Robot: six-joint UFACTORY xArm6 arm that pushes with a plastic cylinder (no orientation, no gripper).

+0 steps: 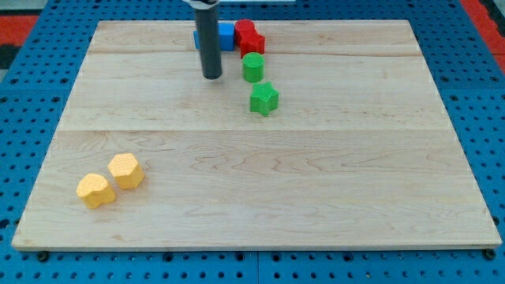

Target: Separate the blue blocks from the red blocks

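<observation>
Resting my tip (211, 76), a bare rod with nothing to grasp, just below the blue blocks (225, 35) touching the red blocks (249, 38) at the view's top, we risk dragging reds along.

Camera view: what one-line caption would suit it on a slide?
My tip rests below the blue blocks, the right one of which touches the red blocks; two green blocks sit nearby, two yellow blocks far off.

Pale wooden board (260, 181), blue perforated surface (24, 118) around it, even light
</observation>
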